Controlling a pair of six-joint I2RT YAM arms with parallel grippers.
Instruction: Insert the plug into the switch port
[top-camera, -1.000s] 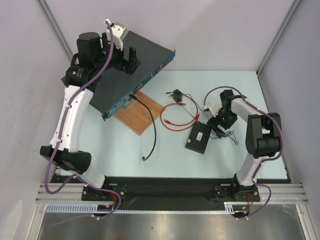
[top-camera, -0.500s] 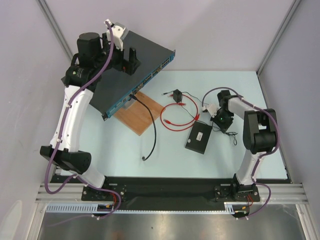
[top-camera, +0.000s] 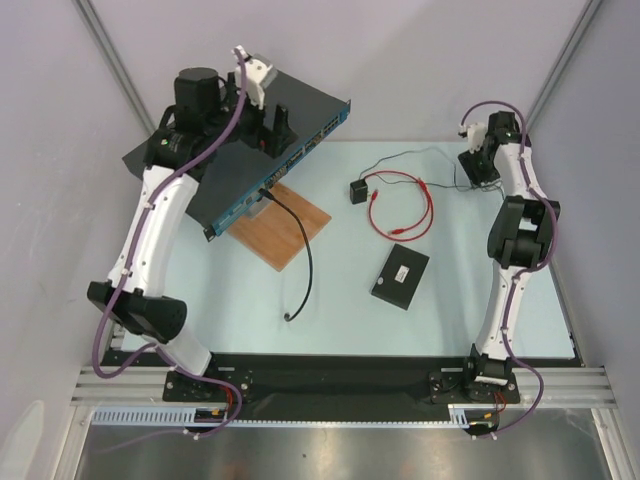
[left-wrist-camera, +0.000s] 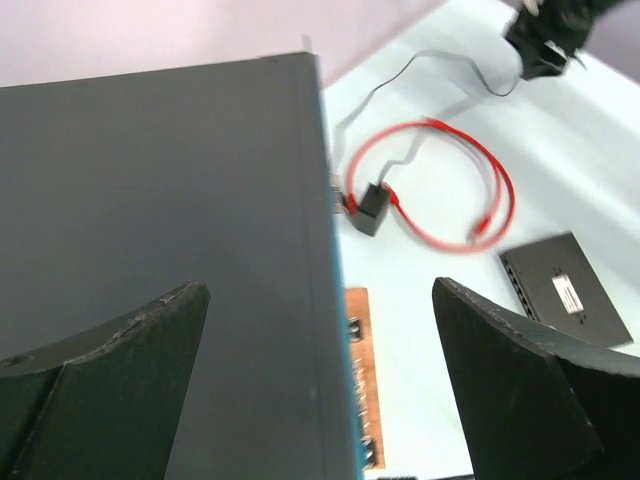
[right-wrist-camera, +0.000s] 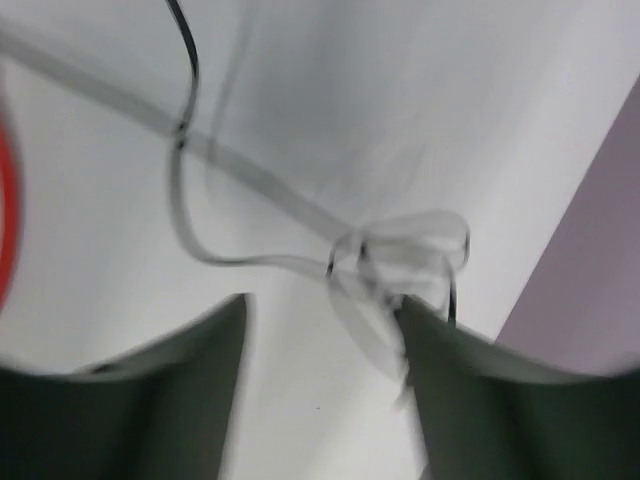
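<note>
the right hand (right-wrist-camera: 322, 303) hangs at the far right of the surface (top-camera: 340, 290). its 2 fingers are part spread, with bare surface showing between them and nothing pinched. a tangle of thin black wire (right-wrist-camera: 350, 243) lies at 1 fingertip; blur hides whether it touches. the left hand (left-wrist-camera: 320, 288) stands wide and empty over the rack unit (left-wrist-camera: 150, 200), well apart from the work.

the plug (top-camera: 396, 232) is the end of the red cable (top-camera: 428, 205), too small to read its shape. from the right hand it lies toward the bases and to the left, just off the far end of the black box (top-camera: 400, 275), not touching it. the right arm is clearly the nearer. the box's long axis runs roughly far to near. the switch port (left-wrist-camera: 518, 285) sits in the long edge facing the left arm's side, so the plug would have to enter sideways from there.

the cable is thin, glossy and limp, in 1 loose loop beside the little black cube (top-camera: 357, 190). the box is flat, matte and hard-edged with a white label; i judge it light enough to slide under a push.
</note>
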